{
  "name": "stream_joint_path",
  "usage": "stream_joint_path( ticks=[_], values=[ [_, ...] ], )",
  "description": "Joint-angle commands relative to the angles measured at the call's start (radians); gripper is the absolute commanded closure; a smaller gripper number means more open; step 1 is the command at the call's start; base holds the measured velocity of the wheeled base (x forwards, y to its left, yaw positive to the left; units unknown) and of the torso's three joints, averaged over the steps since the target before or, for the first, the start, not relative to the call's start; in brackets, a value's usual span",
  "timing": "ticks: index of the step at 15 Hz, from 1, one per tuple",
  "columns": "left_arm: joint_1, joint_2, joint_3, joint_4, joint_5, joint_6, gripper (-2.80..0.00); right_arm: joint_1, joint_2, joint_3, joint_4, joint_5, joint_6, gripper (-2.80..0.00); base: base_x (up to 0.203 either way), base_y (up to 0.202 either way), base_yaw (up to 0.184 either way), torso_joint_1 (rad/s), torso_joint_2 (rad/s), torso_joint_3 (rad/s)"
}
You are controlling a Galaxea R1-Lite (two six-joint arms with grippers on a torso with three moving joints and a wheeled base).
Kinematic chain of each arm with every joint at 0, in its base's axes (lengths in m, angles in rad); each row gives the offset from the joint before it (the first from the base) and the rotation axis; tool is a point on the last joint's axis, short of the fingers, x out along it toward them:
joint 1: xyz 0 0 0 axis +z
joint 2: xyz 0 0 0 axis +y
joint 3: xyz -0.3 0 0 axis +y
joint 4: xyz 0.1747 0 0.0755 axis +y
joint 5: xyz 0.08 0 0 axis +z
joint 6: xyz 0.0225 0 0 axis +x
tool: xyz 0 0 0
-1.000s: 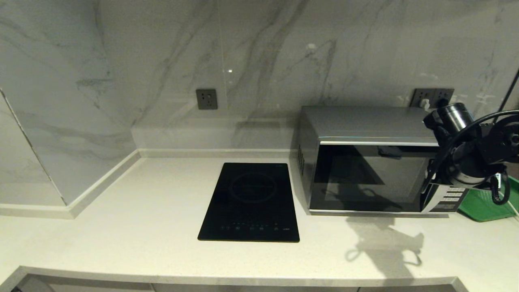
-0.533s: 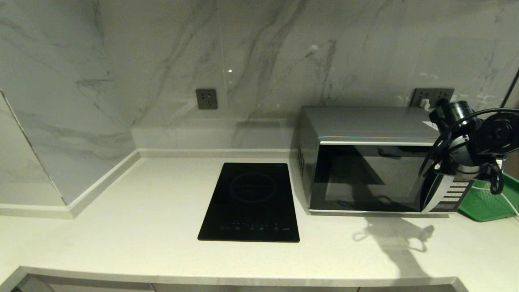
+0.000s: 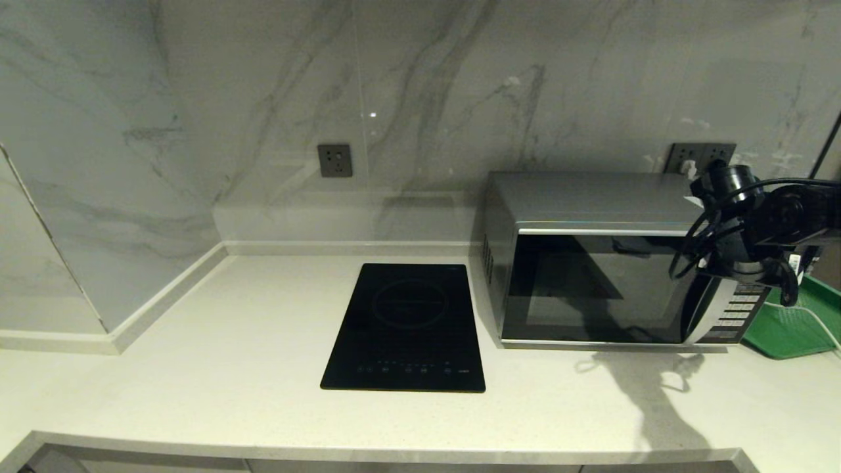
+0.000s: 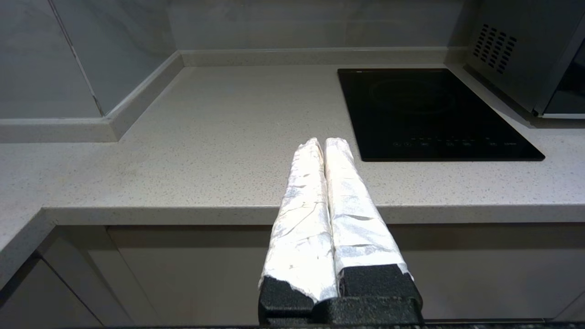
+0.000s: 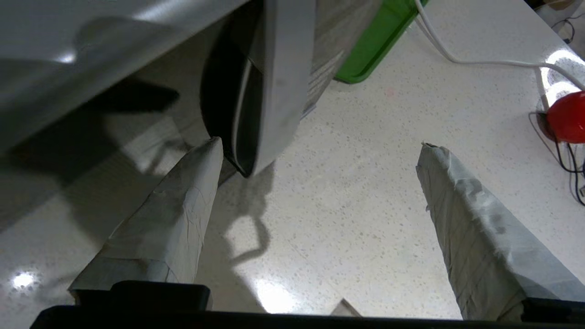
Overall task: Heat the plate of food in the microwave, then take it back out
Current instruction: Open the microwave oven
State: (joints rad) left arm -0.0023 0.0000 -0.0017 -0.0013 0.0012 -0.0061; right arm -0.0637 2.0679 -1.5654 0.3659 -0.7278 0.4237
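The silver microwave [image 3: 591, 263] stands at the right of the counter with its dark glass door closed. The plate of food is out of view. My right arm [image 3: 749, 226] hangs at the microwave's upper right corner, in front of the button panel [image 3: 736, 312]. In the right wrist view my right gripper [image 5: 320, 144] is open and empty. The curved silver handle [image 5: 279, 82] ends right beside one fingertip [image 5: 205, 160], and I cannot tell if they touch. My left gripper [image 4: 325, 142] is shut and empty, parked off the counter's front edge.
A flat black induction hob [image 3: 407, 325] lies left of the microwave. A green tray [image 3: 788, 328] sits to its right, with a white cable [image 5: 480, 59] and a red object [image 5: 566, 116] on the counter beyond. Wall sockets [image 3: 700, 157] are behind the microwave.
My right arm has moved level near the microwave's top right corner. Its shadow on the counter shifted right. The left arm has not moved.
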Motion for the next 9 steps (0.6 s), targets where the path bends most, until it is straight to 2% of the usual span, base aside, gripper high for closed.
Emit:
stream_joint_path(
  ticks=[1, 5, 9],
  values=[
    [-0.001, 0.0, 0.0, 0.0, 0.0, 0.0, 0.0, -0.002, 0.041, -0.038, 0.001, -0.006, 0.005, -2.8, 0.0, 0.0, 0.0, 0.0, 0.0, 0.0],
    [0.001, 0.0, 0.0, 0.0, 0.0, 0.0, 0.0, -0.023, 0.071, -0.081, 0.001, -0.04, 0.032, -2.8, 0.0, 0.0, 0.0, 0.0, 0.0, 0.0],
    [0.001, 0.0, 0.0, 0.0, 0.0, 0.0, 0.0, -0.028, 0.053, -0.038, 0.003, -0.048, 0.088, -2.8, 0.0, 0.0, 0.0, 0.0, 0.0, 0.0]
  ],
)
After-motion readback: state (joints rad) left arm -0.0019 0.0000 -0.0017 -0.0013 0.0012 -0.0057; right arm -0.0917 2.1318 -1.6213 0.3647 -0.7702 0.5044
